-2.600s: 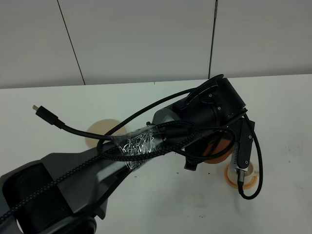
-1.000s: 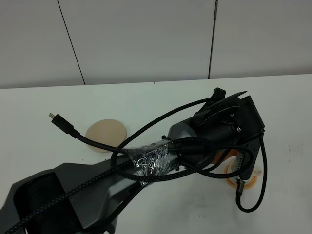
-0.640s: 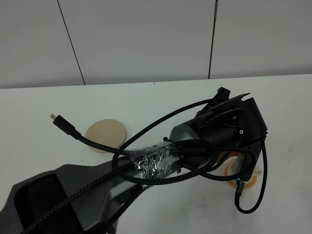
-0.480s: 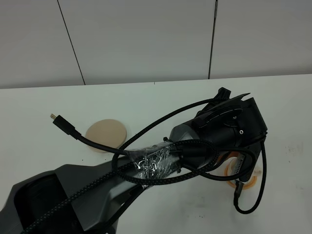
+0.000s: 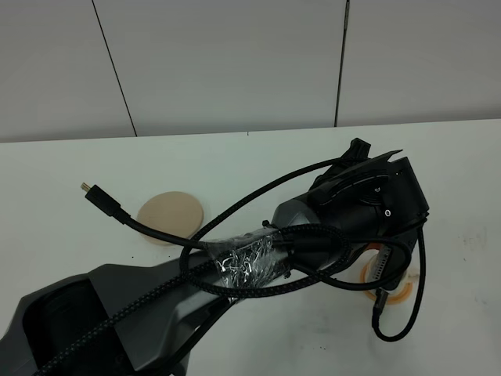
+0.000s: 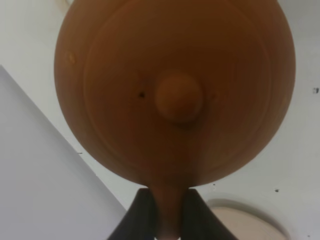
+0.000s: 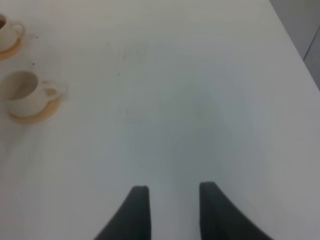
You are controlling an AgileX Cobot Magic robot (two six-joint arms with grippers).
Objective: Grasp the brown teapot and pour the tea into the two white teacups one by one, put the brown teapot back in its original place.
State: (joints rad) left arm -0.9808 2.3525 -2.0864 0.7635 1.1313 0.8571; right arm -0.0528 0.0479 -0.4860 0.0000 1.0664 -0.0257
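My left end effector (image 6: 166,202) grips the brown teapot (image 6: 175,90) by its handle, spout unseen; right end effector (image 7: 170,200) open, empty.

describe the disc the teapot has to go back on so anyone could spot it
On the white table, look on the left of the high view, beside the black arm that reaches across. There lies a flat round pale beige saucer, a black cable crossing its near edge. Unlike the orange coasters, each under a white teacup, it is paler, wider and bare.
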